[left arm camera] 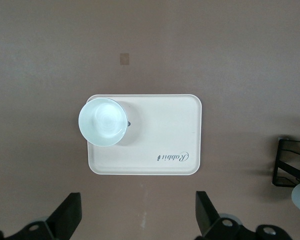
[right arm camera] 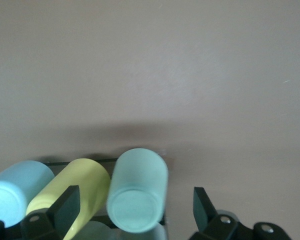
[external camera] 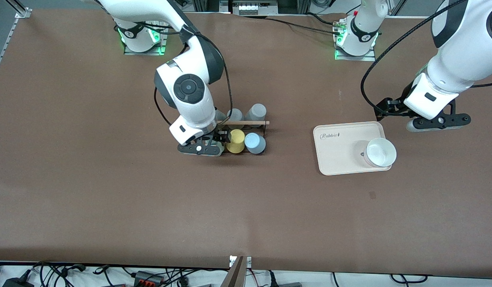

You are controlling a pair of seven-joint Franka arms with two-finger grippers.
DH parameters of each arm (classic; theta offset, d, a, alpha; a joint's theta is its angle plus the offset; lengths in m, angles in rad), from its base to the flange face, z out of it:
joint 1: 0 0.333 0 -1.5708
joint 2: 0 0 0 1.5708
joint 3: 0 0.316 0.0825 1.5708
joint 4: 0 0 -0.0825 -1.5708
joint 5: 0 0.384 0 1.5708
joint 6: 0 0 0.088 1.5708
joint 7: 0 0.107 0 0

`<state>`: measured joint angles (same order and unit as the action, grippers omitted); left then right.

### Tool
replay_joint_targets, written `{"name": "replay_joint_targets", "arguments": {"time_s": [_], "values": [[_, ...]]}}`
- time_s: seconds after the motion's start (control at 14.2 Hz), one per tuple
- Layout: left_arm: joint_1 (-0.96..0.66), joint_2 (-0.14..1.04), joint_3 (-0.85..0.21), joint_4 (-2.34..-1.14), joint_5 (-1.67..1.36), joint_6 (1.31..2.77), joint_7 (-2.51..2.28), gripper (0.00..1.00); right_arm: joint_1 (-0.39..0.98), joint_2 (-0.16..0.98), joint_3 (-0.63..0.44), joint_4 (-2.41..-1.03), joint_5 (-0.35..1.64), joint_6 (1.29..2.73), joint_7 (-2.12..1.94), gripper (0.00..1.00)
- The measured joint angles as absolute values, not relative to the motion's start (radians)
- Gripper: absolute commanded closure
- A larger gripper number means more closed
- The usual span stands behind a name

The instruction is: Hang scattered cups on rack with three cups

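The rack (external camera: 246,122) is a black wire stand with a wooden rod on top. A yellow cup (external camera: 236,140) and a light blue cup (external camera: 254,142) rest on its side nearer the camera. In the right wrist view the sage-green cup (right arm camera: 137,190) lies on the rack (right arm camera: 80,161) beside the yellow cup (right arm camera: 75,187) and the blue cup (right arm camera: 15,187). My right gripper (right arm camera: 135,210) is open with a finger either side of the green cup, apart from it. In the front view the right gripper (external camera: 224,136) hides the green cup. My left gripper (external camera: 385,108) is open and empty over bare table beside the tray.
A cream tray (external camera: 337,147) holds a white bowl (external camera: 380,152); both show in the left wrist view, tray (left arm camera: 160,140) and bowl (left arm camera: 103,121). Three grey cups (external camera: 234,114) (external camera: 256,111) stand at the rack's side farther from the camera.
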<state>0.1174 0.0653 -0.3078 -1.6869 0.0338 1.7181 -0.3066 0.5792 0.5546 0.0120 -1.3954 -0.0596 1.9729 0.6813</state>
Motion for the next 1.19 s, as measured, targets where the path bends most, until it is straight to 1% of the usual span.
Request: {"name": "replay_joint_targets", "arguments": {"time_s": [0.21,0.35,0.56,0.84,1.19], "values": [[0.117,0.065,-0.308,-1.687,0.034,1.719,-0.306,0.0,0.484,0.523,-0.002,-1.268,-0.064,1.804,0.549,0.0],[0.117,0.065,-0.308,-1.686,0.033,1.721,-0.305,0.0,0.382,0.478,-0.014,-1.248,-0.064,1.741,0.441,0.0],[0.117,0.065,-0.308,-1.686,0.027,1.723,-0.305,0.0,0.238,0.417,-0.016,-1.251,-0.062,1.654,0.247,0.0],[0.117,0.065,-0.308,-1.686,0.017,1.723,-0.305,0.0,0.146,0.313,-0.016,-1.315,-0.062,1.599,0.141,0.0],[0.117,0.065,-0.308,-1.686,0.016,1.724,-0.305,0.0,0.049,0.137,-0.017,-1.501,-0.031,1.612,0.047,0.0]]}}
